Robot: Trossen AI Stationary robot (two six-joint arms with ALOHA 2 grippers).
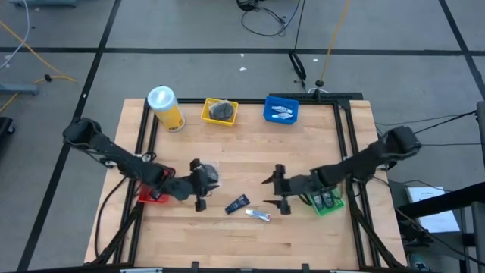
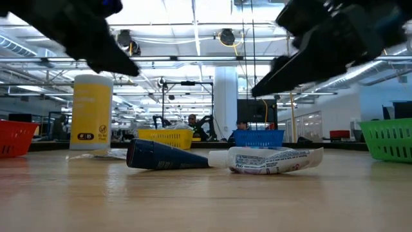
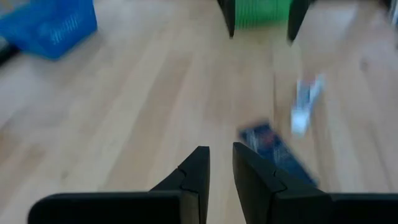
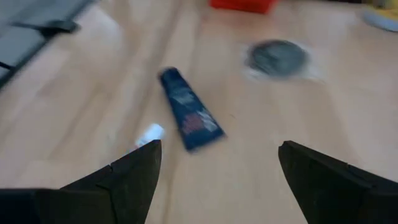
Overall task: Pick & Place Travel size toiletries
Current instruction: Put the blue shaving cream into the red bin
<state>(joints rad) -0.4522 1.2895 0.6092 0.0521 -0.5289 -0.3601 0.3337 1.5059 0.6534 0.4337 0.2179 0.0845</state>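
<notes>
high view shows my left gripper [image 1: 198,184] with fingers nearly together over a grey disc [image 4: 277,56], my right gripper [image 1: 277,191] spread wide near the dark blue tube [image 1: 237,204] and white tube [image 1: 258,215] lying on the table [image 1: 227,148].

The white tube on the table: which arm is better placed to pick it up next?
Probably the right. The right gripper hangs beside the white tube with fingers spread wide. The left gripper is farther away, fingers nearly shut, and the dark blue tube lies between.
</notes>
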